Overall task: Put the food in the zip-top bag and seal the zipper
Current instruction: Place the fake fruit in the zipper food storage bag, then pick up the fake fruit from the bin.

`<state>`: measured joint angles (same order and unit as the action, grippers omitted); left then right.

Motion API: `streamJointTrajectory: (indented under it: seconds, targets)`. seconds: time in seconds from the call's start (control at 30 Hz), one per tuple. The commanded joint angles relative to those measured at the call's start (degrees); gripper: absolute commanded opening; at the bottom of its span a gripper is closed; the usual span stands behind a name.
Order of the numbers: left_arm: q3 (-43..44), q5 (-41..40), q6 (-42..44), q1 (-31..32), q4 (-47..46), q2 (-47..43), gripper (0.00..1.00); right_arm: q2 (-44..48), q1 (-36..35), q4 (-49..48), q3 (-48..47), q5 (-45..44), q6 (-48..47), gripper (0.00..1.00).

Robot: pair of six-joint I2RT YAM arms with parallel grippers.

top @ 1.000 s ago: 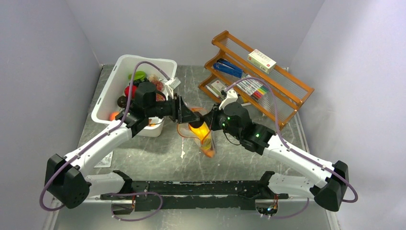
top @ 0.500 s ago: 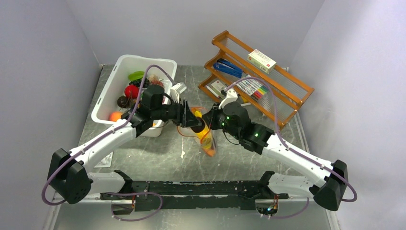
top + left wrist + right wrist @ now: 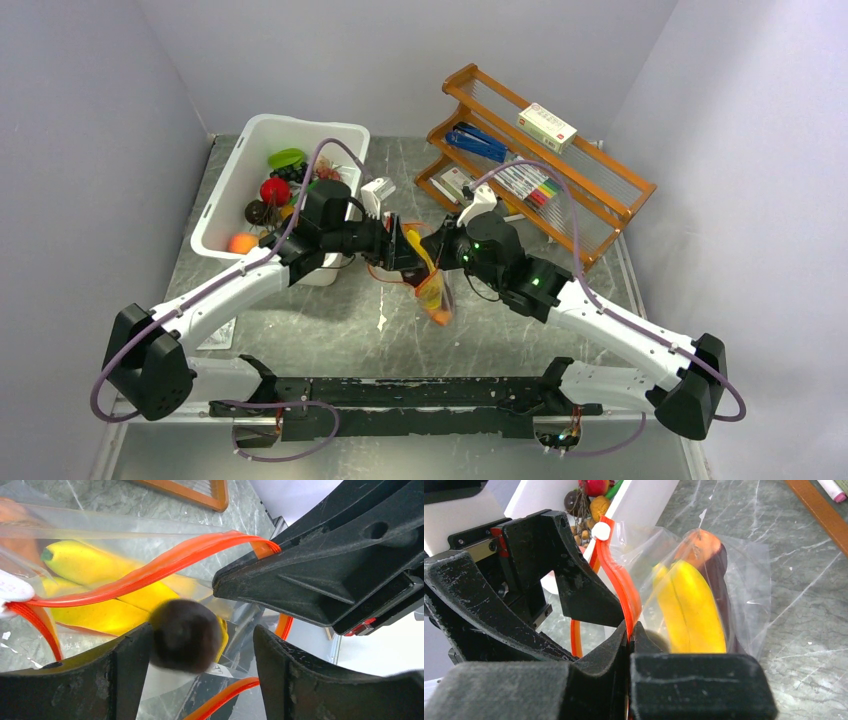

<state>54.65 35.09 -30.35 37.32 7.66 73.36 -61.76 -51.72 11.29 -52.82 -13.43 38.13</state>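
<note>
The clear zip-top bag (image 3: 434,292) hangs between my grippers, mouth open. My right gripper (image 3: 630,630) is shut on its orange-red zipper (image 3: 621,582), below the white slider (image 3: 600,531). Inside lie the yellow banana bunch (image 3: 689,605), a dark slab (image 3: 724,590) and an orange fruit (image 3: 701,542). My left gripper (image 3: 202,645) is open at the bag's mouth. A blurred dark round fruit (image 3: 186,635) sits between its fingers, against the left one and apart from the right one, just above the bananas (image 3: 100,615). In the top view my left gripper (image 3: 402,250) faces my right gripper (image 3: 434,250).
A white bin (image 3: 225,185) at the left holds more toy food, among it a red fruit (image 3: 275,190) and an orange one (image 3: 240,242). A wooden rack (image 3: 590,215) with pens and boxes stands at the back right. The table is grey marble.
My left gripper has moved down a little at the bag's mouth, close to my right gripper. The bag has shifted a little; my right gripper keeps its hold.
</note>
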Motion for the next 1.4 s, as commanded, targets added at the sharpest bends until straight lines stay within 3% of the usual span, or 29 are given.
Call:
streamJointTrajectory:
  seconds: [0.0, 0.43, 0.5, 0.53, 0.6, 0.97, 1.07, 1.17, 1.23, 1.37]
  targets:
    - [2.5, -1.4, 1.4, 0.7, 1.3, -0.8, 0.73, 0.8, 0.0, -4.0, -0.4, -0.3, 0.3, 0.0]
    - [4.0, -3.6, 1.9, 0.7, 2.0, -3.0, 0.74, 2.4, 0.0, -4.8, 1.6, 0.3, -0.6, 0.0]
    - [6.9, -4.5, 3.3, 0.7, 4.7, -3.1, 0.79, 2.4, 0.0, -4.7, 1.6, 0.7, -1.6, 0.0]
    - [8.4, -5.6, 4.3, 0.7, 6.6, -3.1, 0.93, 2.5, 0.0, -4.6, 1.7, 0.8, -1.9, 0.0]
    - [11.0, -8.3, 6.1, 0.7, 10.2, -3.3, 0.99, 2.8, 0.0, -4.2, 1.8, 0.5, -2.2, 0.0]
    - [20.4, -32.9, 13.3, 0.7, 23.6, -5.0, 1.0, 6.3, 0.0, -4.5, 4.8, 0.0, -3.0, 0.0]
    - [22.2, -44.9, 14.2, 0.4, 27.7, -3.9, 0.92, 7.2, 0.0, -4.8, 5.8, -0.3, -3.6, 0.0]
    - [21.6, -51.6, 15.0, -1.9, 28.7, -3.8, 0.76, 7.9, 0.0, -4.8, 6.2, -0.6, -4.2, 0.0]
    - [20.1, -52.3, 15.7, -5.2, 27.8, -3.8, 0.7, 8.3, 0.0, -5.1, 6.4, -0.6, -4.6, 0.0]
    - [17.8, -50.1, 16.9, -14.4, 24.7, -2.9, 0.7, 8.5, 0.0, -5.5, 6.0, -0.2, -5.6, 0.0]
